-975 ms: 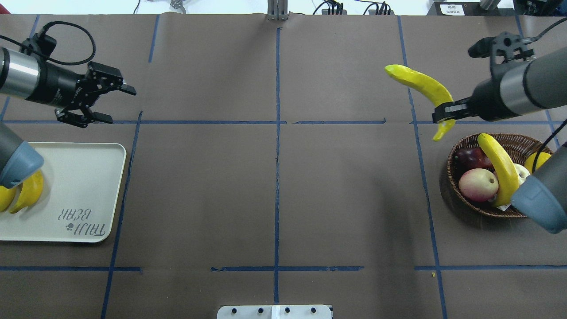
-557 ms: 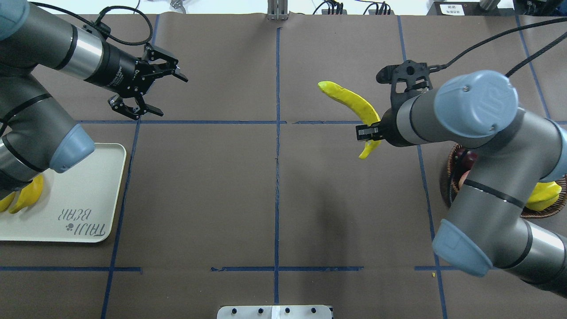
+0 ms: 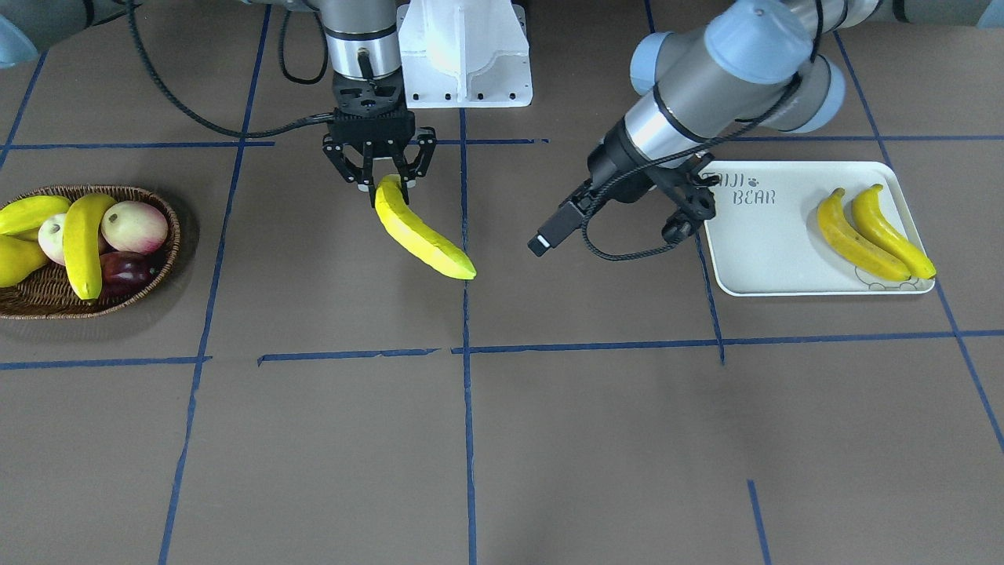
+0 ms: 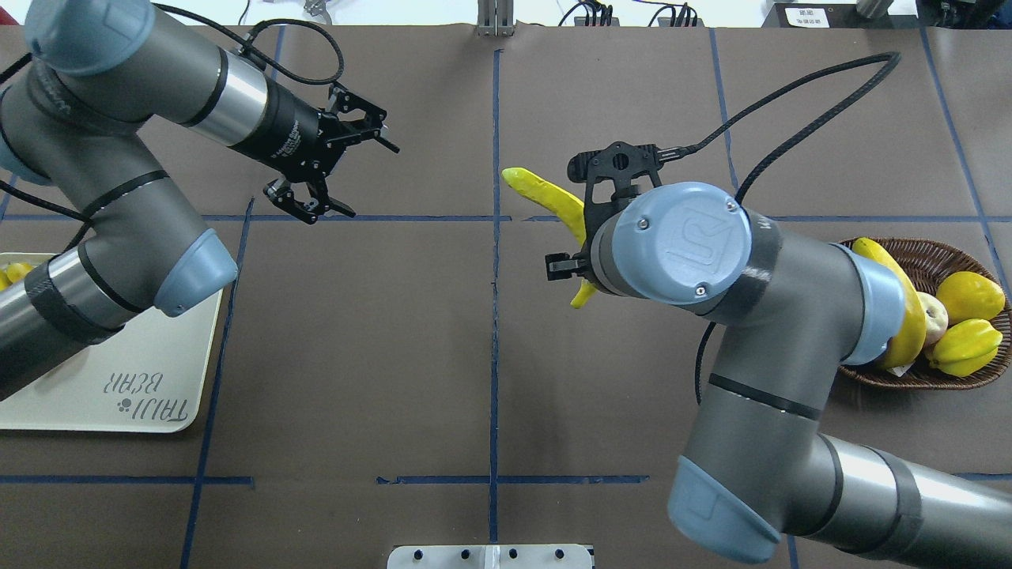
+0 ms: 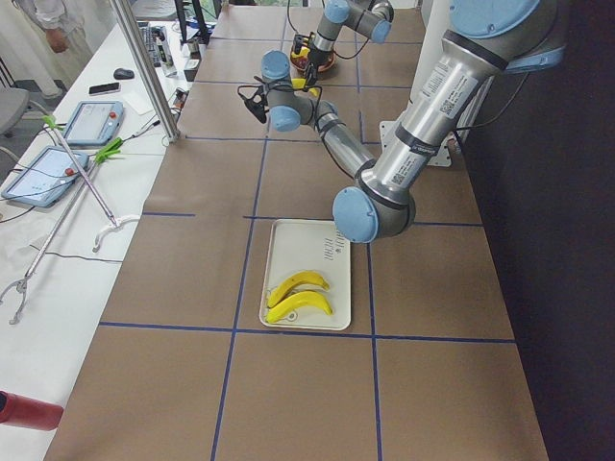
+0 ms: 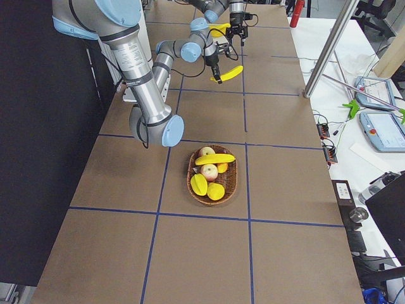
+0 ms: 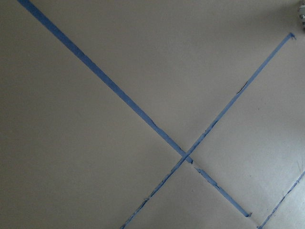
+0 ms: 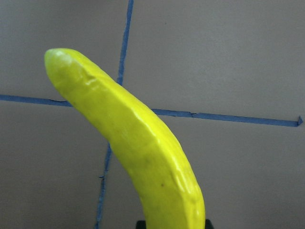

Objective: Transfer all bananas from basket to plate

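So the right gripper (image 3: 383, 182) has its jaws clamped on one end of a banana (image 3: 423, 235), up over the middle of the table (image 3: 549, 408) with the long end free, I'd guess for a hand-off. The left gripper (image 4: 365, 178) hovers near, jaws apart, since the plate (image 3: 769, 259) sits far left, basket (image 3: 169, 235) far right.

Worktop (image 4: 356, 356) is looking like matt brown paper, with blue tape (image 4: 494, 356) fraying at the ends. The banana (image 3: 420, 233) is coming off waxy and slightly glossy, like plastic. The basket (image 3: 47, 300) is showing rough woven wicker, and the plate (image 3: 773, 251) is looking smooth and matt.
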Action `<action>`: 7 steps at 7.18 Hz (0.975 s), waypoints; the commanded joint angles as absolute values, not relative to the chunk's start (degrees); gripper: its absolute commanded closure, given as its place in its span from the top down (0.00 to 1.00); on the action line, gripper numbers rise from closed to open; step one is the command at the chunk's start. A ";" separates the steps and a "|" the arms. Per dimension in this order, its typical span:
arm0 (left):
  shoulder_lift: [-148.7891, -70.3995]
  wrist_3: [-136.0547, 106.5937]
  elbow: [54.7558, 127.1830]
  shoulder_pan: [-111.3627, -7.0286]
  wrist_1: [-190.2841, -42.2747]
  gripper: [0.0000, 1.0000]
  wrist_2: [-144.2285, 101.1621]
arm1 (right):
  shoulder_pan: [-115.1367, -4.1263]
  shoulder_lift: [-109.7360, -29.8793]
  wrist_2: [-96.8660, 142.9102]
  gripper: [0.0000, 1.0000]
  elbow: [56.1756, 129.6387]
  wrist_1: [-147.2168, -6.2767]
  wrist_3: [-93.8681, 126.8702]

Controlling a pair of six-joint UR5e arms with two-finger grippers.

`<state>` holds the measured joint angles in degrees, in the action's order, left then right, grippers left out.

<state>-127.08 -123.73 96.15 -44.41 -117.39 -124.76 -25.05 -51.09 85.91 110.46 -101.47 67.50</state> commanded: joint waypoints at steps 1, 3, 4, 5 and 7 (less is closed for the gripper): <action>-131.82 -128.48 95.54 -39.40 -112.95 1.00 -118.24 | -22.25 -46.59 83.15 0.00 105.74 -101.60 70.92; -132.01 -128.58 94.40 -36.31 -112.94 1.00 -114.97 | -21.89 -45.09 83.06 0.00 105.64 -102.04 71.10; -132.01 -128.58 94.22 -35.95 -112.94 1.00 -114.61 | -21.88 -44.91 83.06 0.00 105.73 -102.04 71.10; -132.10 -128.67 94.04 -35.86 -112.85 0.99 -114.44 | -21.97 -44.91 83.06 0.00 105.91 -102.04 71.19; -132.36 -131.47 93.78 -35.86 -113.11 0.22 -114.08 | -21.97 -44.91 83.06 0.00 106.17 -102.04 71.10</action>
